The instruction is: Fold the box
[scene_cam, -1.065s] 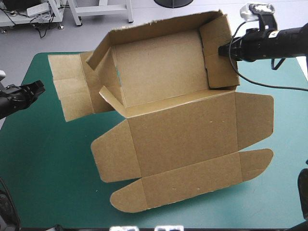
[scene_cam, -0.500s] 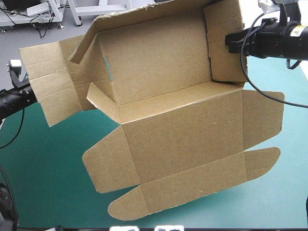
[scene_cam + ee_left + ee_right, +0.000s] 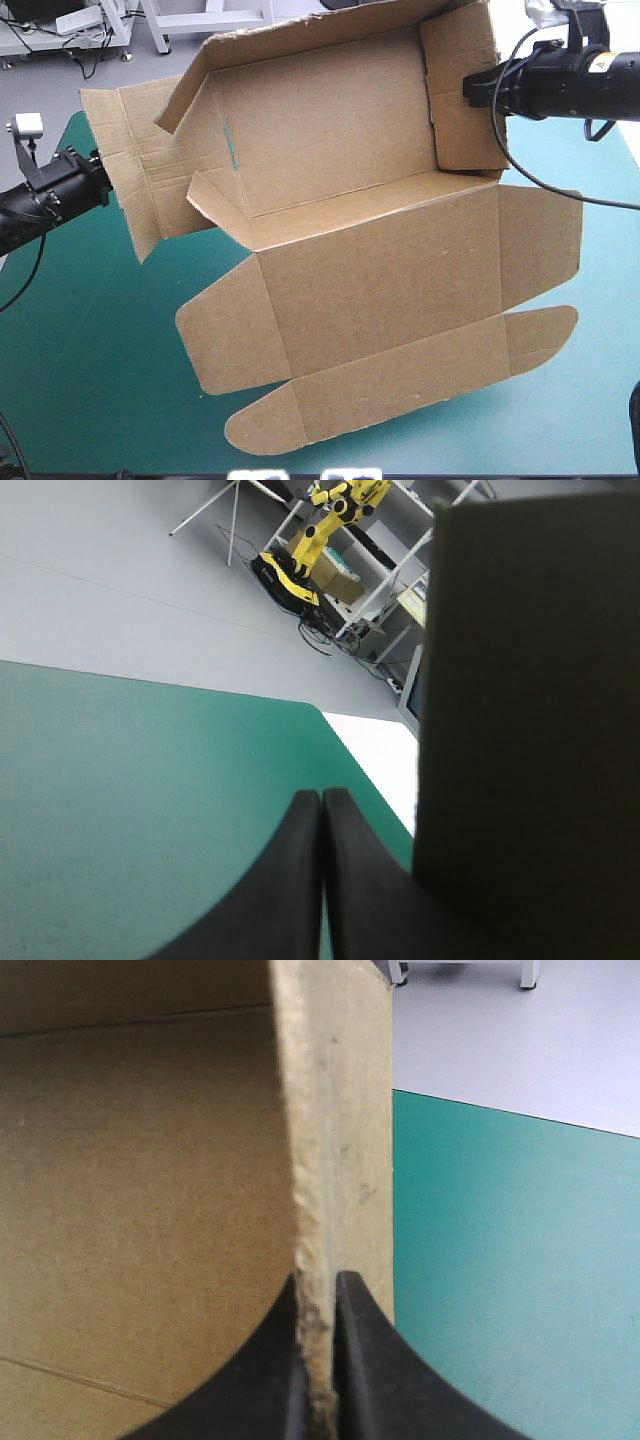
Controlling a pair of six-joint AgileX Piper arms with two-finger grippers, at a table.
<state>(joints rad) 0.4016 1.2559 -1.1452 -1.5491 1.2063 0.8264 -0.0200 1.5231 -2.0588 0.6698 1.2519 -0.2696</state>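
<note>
The brown box [image 3: 370,270] is a large cut sheet, lifted at its far side, with the back and right walls raised and the lid panels trailing toward the table's front. My right gripper [image 3: 470,90] is shut on the upright right wall; in the right wrist view the wall's edge [image 3: 335,1110] runs straight into the right gripper [image 3: 320,1282]. My left gripper [image 3: 103,180] is at the outer edge of the loose left flap [image 3: 140,170]. Its left gripper [image 3: 322,796] fingers meet with nothing between them, and the flap's board [image 3: 530,730] stands close beside them.
Bare teal-green cover [image 3: 90,380] lies at the front left, under and ahead of the left arm. The box's lid flaps reach close to the table's front and right edges. The table's far left corner [image 3: 310,712] shows beyond the left gripper.
The box's far side has been raised and tilted by the right gripper. The left arm has risen and come in to the left flap, which is still spread out to the left.
</note>
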